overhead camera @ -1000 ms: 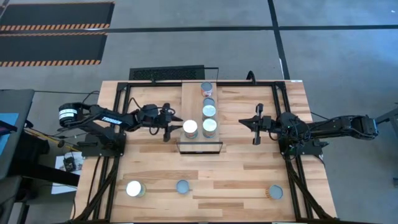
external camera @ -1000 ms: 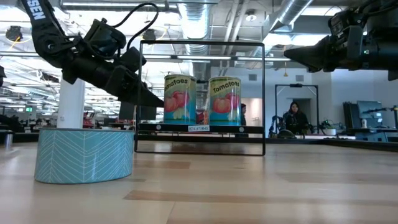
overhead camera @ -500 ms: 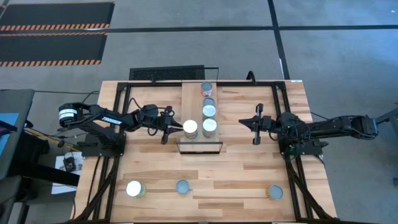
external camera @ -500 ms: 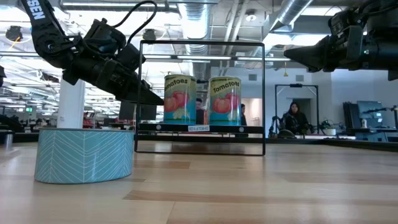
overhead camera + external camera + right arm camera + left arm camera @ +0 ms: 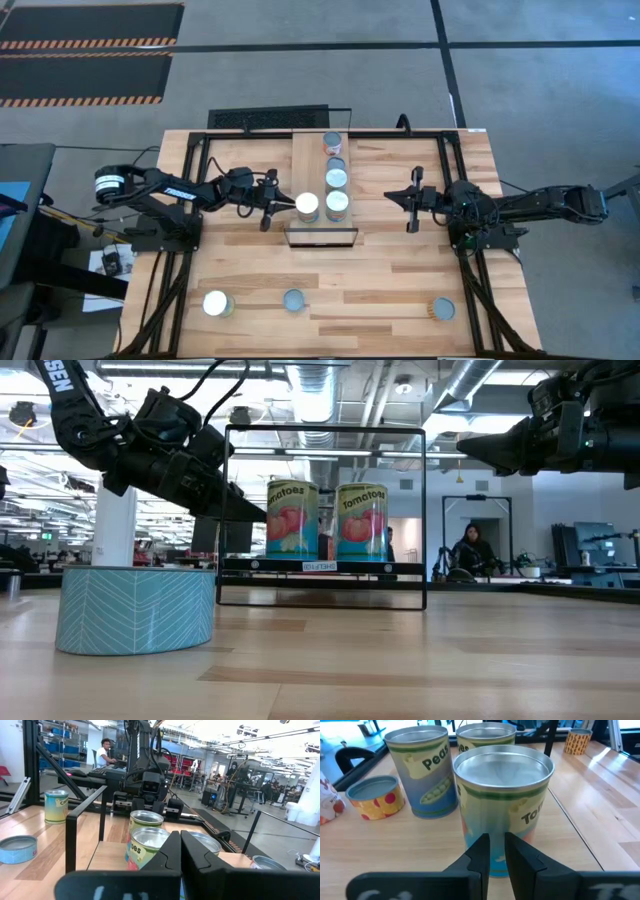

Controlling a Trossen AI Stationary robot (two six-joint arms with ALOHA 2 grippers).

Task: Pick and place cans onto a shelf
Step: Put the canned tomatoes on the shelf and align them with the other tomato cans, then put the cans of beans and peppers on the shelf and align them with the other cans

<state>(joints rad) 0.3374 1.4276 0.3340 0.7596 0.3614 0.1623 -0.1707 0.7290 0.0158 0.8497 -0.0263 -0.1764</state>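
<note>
The shelf (image 5: 305, 160) stands at the table's middle with several cans on it. Nearest its left front corner is a tomato can (image 5: 306, 206) (image 5: 502, 785), with a second tomato can (image 5: 361, 517) beside it and a peas can (image 5: 422, 770) behind. My left gripper (image 5: 268, 209) (image 5: 497, 847) is shut to a narrow slit with nothing in it. Its tips stand right at the first tomato can's left side (image 5: 270, 517). My right gripper (image 5: 410, 205) (image 5: 180, 840) is shut and waits right of the shelf, clear of the cans. My left gripper comes nearly level from the table's left at the tomato can's side wall (image 5: 495, 827), about halfway up the can. Whether its tips touch the wall, I cannot tell. The can stands upright on the shelf board.
Three loose cans stand along the table's near side: a white-topped one (image 5: 215, 303), a low teal one (image 5: 293, 299) (image 5: 135, 610) and one at the right (image 5: 441, 309). The shelf's black frame (image 5: 320, 430) rises over the board. People sit in the room beyond.
My left gripper has shut from a wider gap to a narrow slit. It has tipped from slanting down toward level, so its tips now point at the tomato can's side.
</note>
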